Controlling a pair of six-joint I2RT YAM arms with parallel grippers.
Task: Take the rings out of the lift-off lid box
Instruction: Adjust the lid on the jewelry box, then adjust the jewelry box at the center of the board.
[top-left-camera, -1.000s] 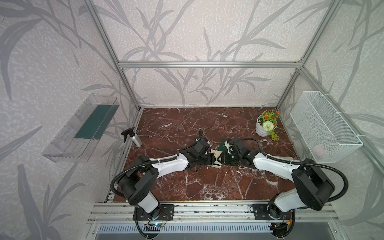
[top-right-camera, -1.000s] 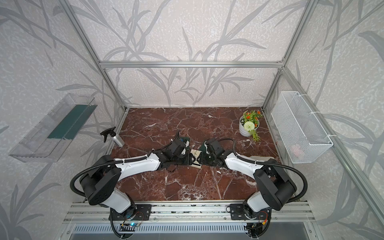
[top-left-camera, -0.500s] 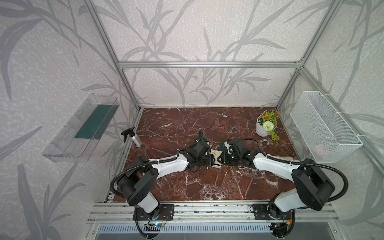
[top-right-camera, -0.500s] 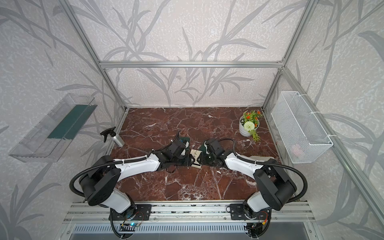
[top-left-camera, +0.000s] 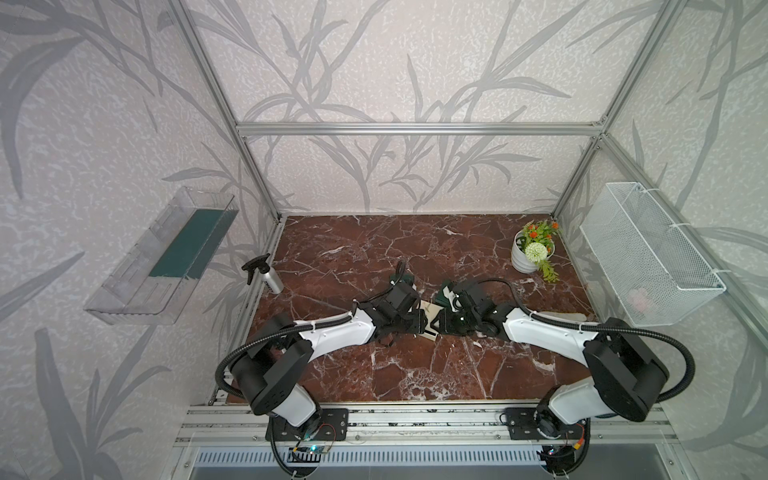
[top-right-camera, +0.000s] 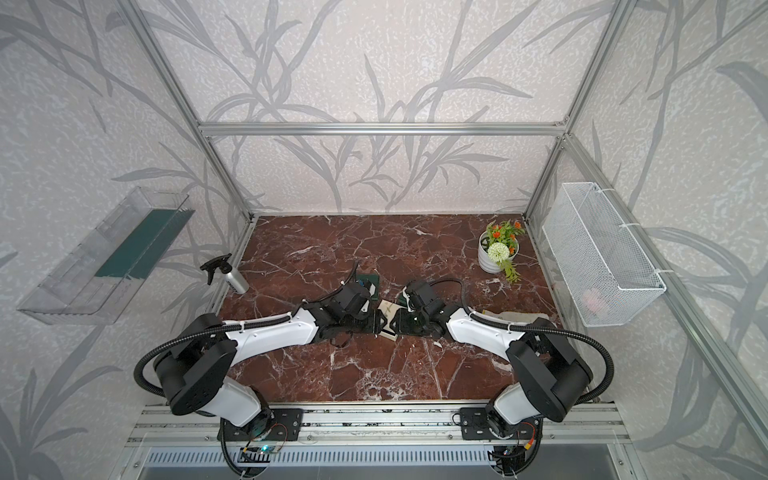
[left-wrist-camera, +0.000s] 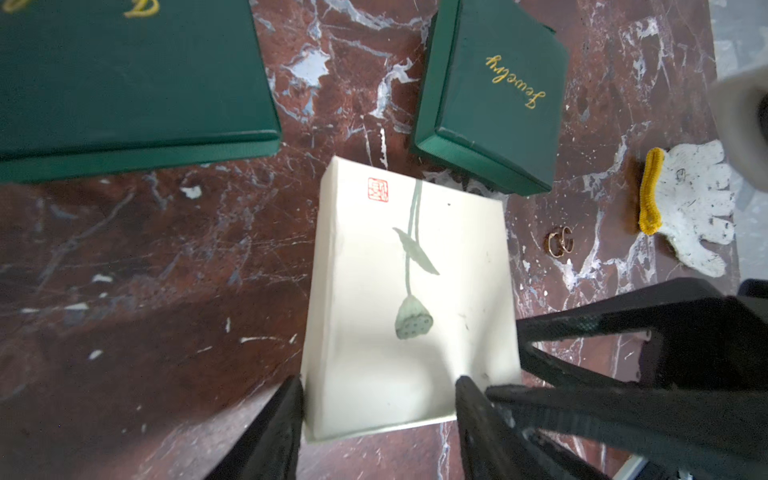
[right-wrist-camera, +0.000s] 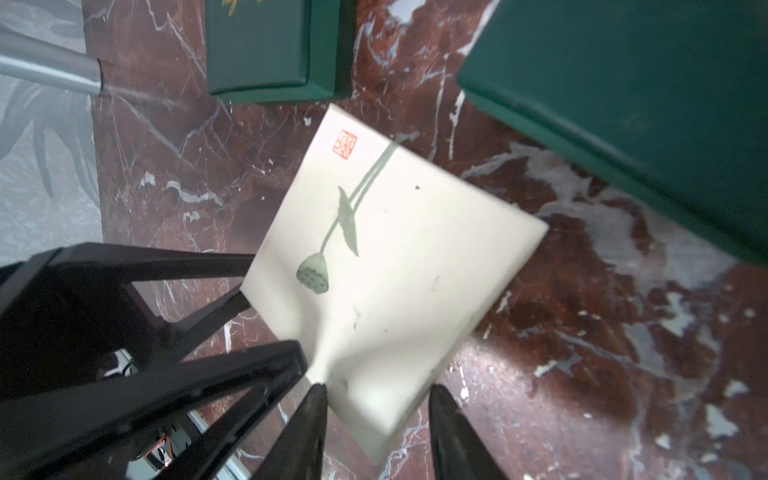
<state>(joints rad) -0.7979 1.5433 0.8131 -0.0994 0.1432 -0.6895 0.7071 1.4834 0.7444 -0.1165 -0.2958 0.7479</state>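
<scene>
Left gripper: narrowly open, one finger at the side wall of the white box, the other on its top; real hold, cannot tell. Right gripper: partly closed, pinches the box's corner. Rings: on the marble table just beside the box, between it and a glove. Beyond the box: two green boxes of about the same size.

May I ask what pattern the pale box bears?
Green lotus pod and red seal on cream; clearest from left wrist.
</scene>
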